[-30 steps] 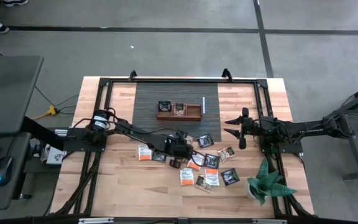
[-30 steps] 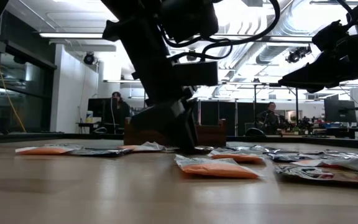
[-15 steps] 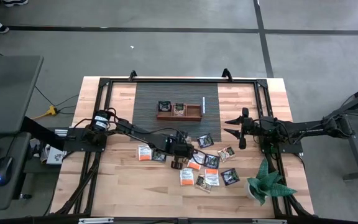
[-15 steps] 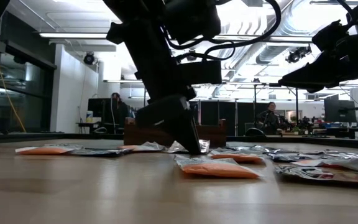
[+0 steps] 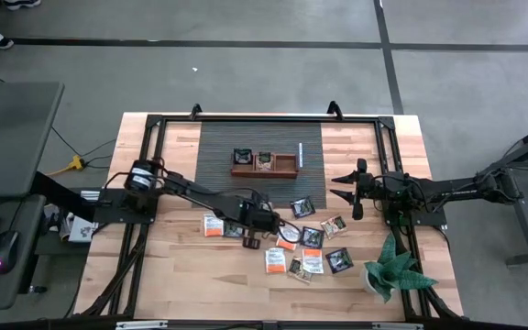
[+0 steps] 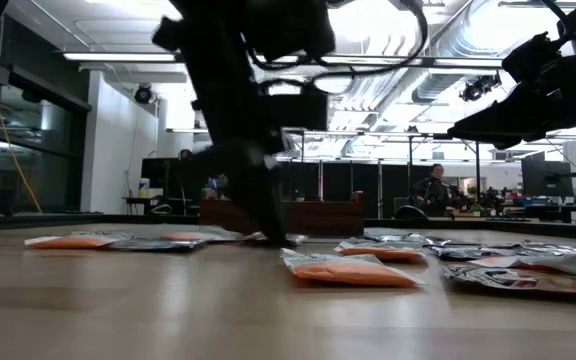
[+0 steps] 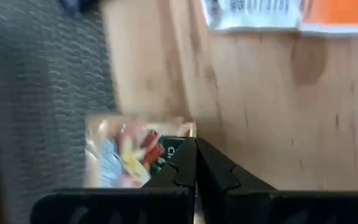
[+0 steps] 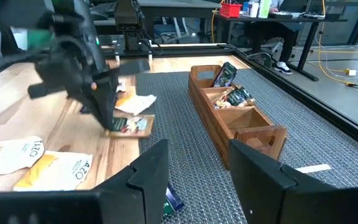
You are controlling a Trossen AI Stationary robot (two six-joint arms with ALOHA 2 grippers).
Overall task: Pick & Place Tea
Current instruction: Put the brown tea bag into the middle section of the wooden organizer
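Note:
Small square tea sachets, orange-and-white (image 5: pixel 274 259), dark (image 5: pixel 339 260) and beige (image 5: pixel 333 223), lie flat on the wood in front of the grey mat. My left gripper (image 5: pixel 249 236) hangs over the left end of this scatter, fingers shut on a beige sachet with colourful print (image 7: pixel 129 152), also visible in the right wrist view (image 8: pixel 132 124). The brown wooden tray (image 5: pixel 286 170) stands on the mat with sachets in its left and middle compartments. My right gripper (image 5: pixel 348 194) waits open above the table's right side. My left gripper (image 7: pixel 196 155) pinches the beige sachet by one edge (image 7: pixel 166 146) between its two shut fingers. The fingers (image 8: pixel 104 109) slant down from above. The sachet sticks out sideways from the fingertips, tilted, and looks lifted off the wood near the mat's edge.
A green artificial plant (image 5: pixel 388 266) stands at the table's near right corner. A small white strip (image 5: pixel 299 154) sits by the tray's right end. The black frame rails (image 5: pixel 154 128) border the table. Bare wood lies along the near left (image 5: pixel 181 275).
My left gripper has tipped and risen a short way, and the beige sachet has gone with it. The low view shows the arm blurred in motion now.

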